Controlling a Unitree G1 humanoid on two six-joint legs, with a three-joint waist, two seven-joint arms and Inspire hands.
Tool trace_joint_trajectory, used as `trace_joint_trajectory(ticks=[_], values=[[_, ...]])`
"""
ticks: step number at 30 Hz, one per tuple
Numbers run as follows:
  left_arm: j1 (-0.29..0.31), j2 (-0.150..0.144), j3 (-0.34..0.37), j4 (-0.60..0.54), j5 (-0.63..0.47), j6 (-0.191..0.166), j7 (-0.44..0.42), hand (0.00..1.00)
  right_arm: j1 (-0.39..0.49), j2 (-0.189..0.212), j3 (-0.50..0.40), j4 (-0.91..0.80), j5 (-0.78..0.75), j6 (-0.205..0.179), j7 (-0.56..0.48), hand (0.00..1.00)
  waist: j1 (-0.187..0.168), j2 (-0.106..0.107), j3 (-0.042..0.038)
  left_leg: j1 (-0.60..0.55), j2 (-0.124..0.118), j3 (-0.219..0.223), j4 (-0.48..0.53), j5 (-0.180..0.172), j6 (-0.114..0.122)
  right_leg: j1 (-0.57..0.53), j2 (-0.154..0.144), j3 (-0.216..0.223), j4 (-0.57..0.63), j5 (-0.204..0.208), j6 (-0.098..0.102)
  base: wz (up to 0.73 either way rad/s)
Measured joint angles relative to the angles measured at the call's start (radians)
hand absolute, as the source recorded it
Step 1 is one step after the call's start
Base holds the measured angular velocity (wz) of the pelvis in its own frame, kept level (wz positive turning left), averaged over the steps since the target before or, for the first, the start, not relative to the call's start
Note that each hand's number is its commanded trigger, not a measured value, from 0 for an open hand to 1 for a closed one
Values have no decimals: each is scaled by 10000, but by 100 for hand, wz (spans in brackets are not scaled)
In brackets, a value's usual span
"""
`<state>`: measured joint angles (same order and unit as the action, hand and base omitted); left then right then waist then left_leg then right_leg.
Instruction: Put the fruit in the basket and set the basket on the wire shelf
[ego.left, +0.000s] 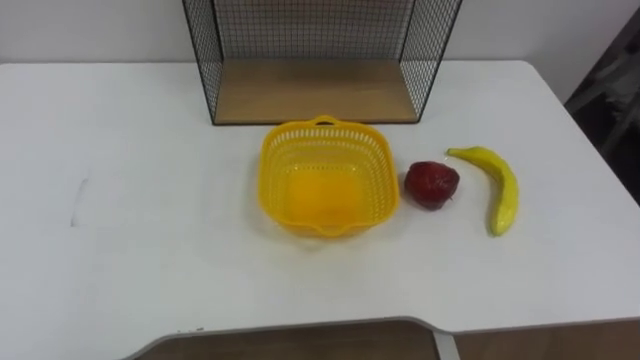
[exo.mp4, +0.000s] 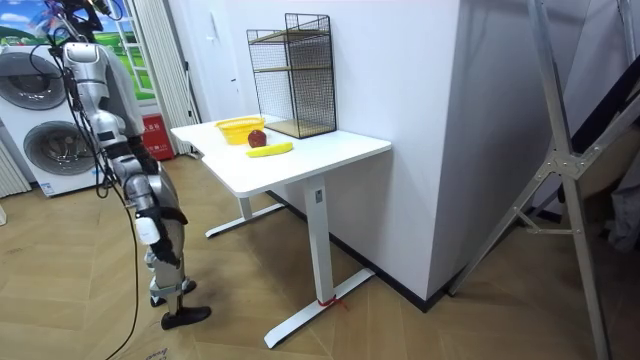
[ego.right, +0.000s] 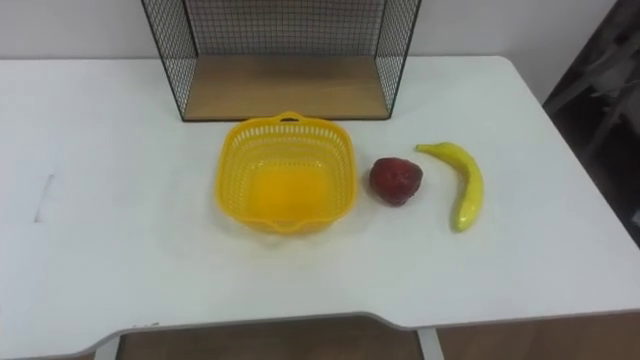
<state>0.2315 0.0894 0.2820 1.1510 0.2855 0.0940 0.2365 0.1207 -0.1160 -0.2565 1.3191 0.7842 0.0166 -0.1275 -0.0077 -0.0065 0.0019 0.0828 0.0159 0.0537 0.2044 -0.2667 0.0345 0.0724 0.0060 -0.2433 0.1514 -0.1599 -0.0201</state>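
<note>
An empty yellow plastic basket (ego.left: 276, 170) sits in the middle of the white table (ego.left: 130, 210). To its right lies a dark red fruit (ego.left: 431, 184), almost touching the basket's wall. A yellow banana (ego.left: 497, 185) lies further right, curved and pointing away from me. The black wire shelf (ego.left: 315, 92) with a wooden floor stands just behind the basket, its front open. In the room view I stand upright at the table's long side, and my right hand (exo.mp4: 133, 162) hangs by my hip, away from the fruit.
The table's near edge (ego.left: 300, 328) runs across the bottom of the eye views. A wall stands behind the shelf. In the room view, washing machines (exo.mp4: 45, 140) stand behind me and a metal frame (exo.mp4: 560, 180) stands at the room view's right.
</note>
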Motion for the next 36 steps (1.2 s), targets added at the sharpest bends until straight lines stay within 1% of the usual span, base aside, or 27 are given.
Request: trace_joint_trajectory(ticks=[2,3,5,7,11,12,13,14,15,16,18,19,20,21,23,25,26,27,28,29,30,31,32,33,34,35,36], values=[[68,17,128,0,-97,-171,66,0,-35,9,-971,-93,1758,-14,-335,0,-162,11,-10,3,-60,9,-1,0,0,-18,16,44,3,-1,-1,-3],[69,14,155,1,-138,-188,92,0,-36,7,-1219,-156,2178,-18,-420,0,-166,16,-17,9,-59,21,-5,0,0,-29,25,86,3,0,-1,-10],[83,28,419,15,-215,-304,155,0,-1,-5,-2131,-362,3648,-33,-754,0,-221,20,-20,56,-57,77,-9,-1,2,-35,-25,161,44,-2,-2,-10],[90,41,646,20,-209,-311,160,0,-35,-6,-2874,-604,4464,-72,-1096,0,-248,31,-22,99,-50,178,-22,-1,2,-56,-23,253,107,-18,-1,-12],[103,113,790,24,-198,-335,186,0,-161,-54,-3581,-900,5347,-246,-1543,0,-401,39,-39,144,-63,263,-2,-3,5,-72,-30,299,251,-83,17,-3],[123,110,798,-1,-196,-328,194,0,-225,-47,-3850,-1158,5775,-282,-1768,0,-426,6,-31,137,-67,266,-4,-3,7,-97,-34,291,275,-88,24,-5],[128,106,799,-22,-195,-329,194,0,-277,-48,-4167,-1528,6073,-308,-2001,0,-432,12,-61,120,-91,271,0,-5,11,-188,-44,361,373,-107,29,-6],[141,123,798,-58,-190,-334,193,0,-372,-67,-4436,-1826,6229,-430,-2195,0,-492,10,-59,96,-112,269,6,4,27,-206,-48,375,372,-107,29,-6],[139,145,798,-64,-191,-344,193,0,-416,-81,-4532,-1968,6247,-507,-2306,0,-532,9,-59,88,-115,266,6,12,40,-211,-50,375,372,-107,29,0],[141,207,792,-68,-174,-374,193,0,-482,-120,-4580,-2197,6245,-684,-2499,0,-574,7,-63,85,-117,270,13,13,42,-211,-48,376,369,-107,29,0],[159,273,760,-109,-141,-388,192,0,-563,-126,-4579,-2561,6194,-904,-2797,0,-657,-18,-80,83,-116,288,15,14,42,-210,-45,388,366,-108,29,0],[159,273,758,-134,-87,-401,187,0,-574,-128,-4583,-2831,6154,-925,-2990,0,-705,-36,-87,74,-116,299,11,15,43,-222,-44,391,365,-109,29,0],[159,272,757,-141,-87,-414,177,0,-580,-124,-4631,-3003,6082,-924,-3138,0,-714,-55,-102,73,-117,298,13,15,44,-227,-44,398,366,-110,30,0],[162,264,759,-141,-89,-421,162,0,-600,-117,-4737,-3436,5784,-926,-3515,0,-719,-35,-102,72,-124,288,7,16,45,-230,-45,410,366,-114,37,0],[139,256,757,-144,-91,-420,159,0,-598,-126,-4768,-4408,5367,-1066,-4072,0,-758,24,-92,77,-136,266,-11,25,59,-238,-48,444,367,-123,52,0],[136,273,603,-254,-84,-418,170,0,-668,-136,-4669,-5876,4380,-1262,-4843,0,-742,61,-89,67,-140,312,-14,38,74,-311,-41,498,398,-129,62,-5],[115,307,475,-319,-83,-446,171,0,-713,-145,-4480,-6638,3864,-1370,-5280,0,-735,33,-80,-16,-139,297,-14,55,80,-396,-44,472,430,-128,60,0],[102,331,417,-331,-83,-486,171,0,-735,-159,-4354,-6982,3611,-1407,-5488,0,-733,3,-56,-33,-139,292,-13,68,78,-414,-50,450,444,-128,58,0],[107,370,299,-348,-83,-519,164,0,-798,-168,-4213,-7755,3007,-1415,-5890,0,-688,-35,-36,-67,-140,297,-20,77,74,-502,-61,456,542,-145,40,0],[117,369,287,-347,-63,-521,164,0,-852,-169,-4112,-8570,2246,-1434,-6225,0,-666,-41,-30,-124,-140,296,-13,78,73,-556,-56,460,539,-146,39,0],[129,370,284,-349,-58,-529,163,0,-840,-169,-4015,-8991,1776,-1468,-6363,0,-643,-49,-25,-153,-140,292,-9,78,73,-581,-55,458,539,-147,39,0],[201,382,250,-367,-57,-575,165,0,-813,-175,-3732,-9872,828,-1537,-6625,0,-621,-55,-24,-235,-137,285,-2,78,73,-664,-54,453,538,-146,38,0],[236,402,180,-372,-59,-588,170,0,-808,-189,-3585,-10204,453,-1608,-6704,0,-619,-62,-20,-270,-136,275,-1,80,70,-702,-54,449,537,-145,37,0],[278,476,-82,-331,-75,-599,181,0,-740,-267,-3128,-10869,-157,-1729,-6888,0,-520,-102,0,-327,-132,274,3,84,65,-771,-47,464,555,-144,34,-5],[296,499,-302,-337,-67,-600,185,0,-627,-326,-2836,-11705,-590,-1713,-7123,0,-416,-111,-16,-383,-130,293,3,87,60,-845,-46,480,579,-140,28,0],[307,504,-465,-338,-65,-597,186,0,-628,-387,-2470,-12320,-1225,-1705,-7200,0,-401,-107,-10,-392,-128,280,2,90,57,-847,-50,461,575,-140,28,0],[303,506,-534,-341,-63,-598,186,0,-627,-436,-2300,-12518,-1572,-1708,-7197,0,-397,-127,-11,-389,-125,276,2,90,57,-839,-50,455,568,-138,27,8]])
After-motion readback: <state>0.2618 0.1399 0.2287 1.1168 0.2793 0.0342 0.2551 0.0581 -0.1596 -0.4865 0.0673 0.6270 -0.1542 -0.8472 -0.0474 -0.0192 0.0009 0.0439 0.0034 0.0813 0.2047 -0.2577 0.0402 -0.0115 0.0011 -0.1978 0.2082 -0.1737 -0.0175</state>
